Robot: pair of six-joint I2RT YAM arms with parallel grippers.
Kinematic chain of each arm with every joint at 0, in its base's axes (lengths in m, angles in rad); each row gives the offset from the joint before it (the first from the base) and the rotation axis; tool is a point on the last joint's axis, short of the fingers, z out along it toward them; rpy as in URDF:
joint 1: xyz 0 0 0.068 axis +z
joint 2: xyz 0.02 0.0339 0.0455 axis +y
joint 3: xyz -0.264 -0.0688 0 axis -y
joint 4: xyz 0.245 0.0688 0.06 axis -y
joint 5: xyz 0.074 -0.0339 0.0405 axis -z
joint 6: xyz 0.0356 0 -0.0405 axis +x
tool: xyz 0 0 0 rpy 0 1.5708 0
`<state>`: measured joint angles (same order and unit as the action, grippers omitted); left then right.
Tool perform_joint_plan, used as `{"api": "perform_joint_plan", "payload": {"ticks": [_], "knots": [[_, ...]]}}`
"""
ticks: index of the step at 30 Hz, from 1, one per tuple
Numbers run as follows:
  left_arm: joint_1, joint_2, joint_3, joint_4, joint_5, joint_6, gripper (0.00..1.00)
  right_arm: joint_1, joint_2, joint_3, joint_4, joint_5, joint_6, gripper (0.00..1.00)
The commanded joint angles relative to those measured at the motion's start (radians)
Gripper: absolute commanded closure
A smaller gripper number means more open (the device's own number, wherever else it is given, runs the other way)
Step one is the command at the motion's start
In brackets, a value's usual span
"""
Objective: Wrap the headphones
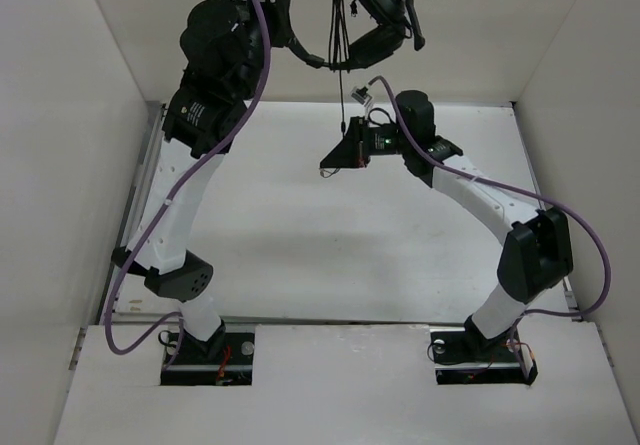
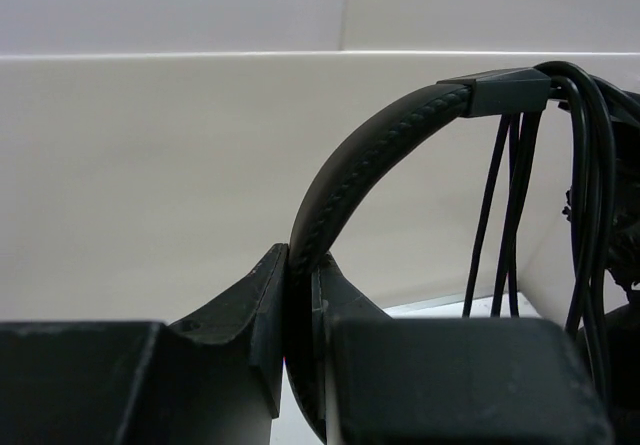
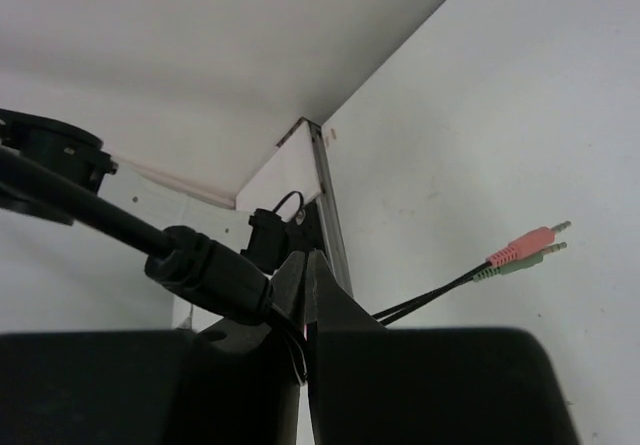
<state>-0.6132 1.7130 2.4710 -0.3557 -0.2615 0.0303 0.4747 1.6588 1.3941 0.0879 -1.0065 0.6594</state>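
- Headphones hang in the air close to the back wall, well above the table. That height lets the lead dangle free to be gathered, not drag on the surface.
- The left gripper carries them. Its fingers pinch the padded headband edge-on, low on its arc, which leaves the upper part of the band free as a form to wind around.
- Several strands of the thin cable drape over the band near its slider and fall straight down. I judge from this that some loops are laid already and more length remains.
- The right gripper has its fingers pressed almost together, and they appear to nip the thin cable near its end.
- The pink and green plugs stick out just beyond those fingers. Holding so close to the plugs keeps the loose tail short and under control.
- Left arm: reared up tall from its base, elbow bent, wrist carried to the far edge of the top view.
- Right arm: stretched forward, low, then bent inward toward the middle. Its gripper sits below the headset and points toward the left arm's side, with the hanging cable running down to it.
- The next move, by my reckoning, calls for the right wrist to rise and pass around the band while keeping the lead taut.
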Motion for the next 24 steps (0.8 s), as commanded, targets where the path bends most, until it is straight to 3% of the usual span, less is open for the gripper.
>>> {"api": "perform_joint_plan", "payload": {"ticks": [1,9,12,17,24], "knots": [[0.025,-0.039,-0.014,0.156,-0.097,-0.072,0.97,0.038,-0.027,0.060,-0.209,0.100,-0.199,0.99],[0.056,-0.009,-0.038,0.175,-0.179,-0.046,0.98,0.176,-0.034,0.253,-0.585,0.463,-0.645,1.00],[0.074,-0.007,-0.090,0.205,-0.208,-0.012,0.98,0.234,-0.050,0.302,-0.645,0.580,-0.763,0.99],[0.106,-0.033,-0.229,0.283,-0.242,0.054,0.98,0.345,-0.074,0.347,-0.715,0.905,-1.058,0.98],[0.097,-0.102,-0.450,0.345,-0.266,0.154,0.98,0.382,-0.062,0.405,-0.709,1.219,-1.363,0.95]]}}
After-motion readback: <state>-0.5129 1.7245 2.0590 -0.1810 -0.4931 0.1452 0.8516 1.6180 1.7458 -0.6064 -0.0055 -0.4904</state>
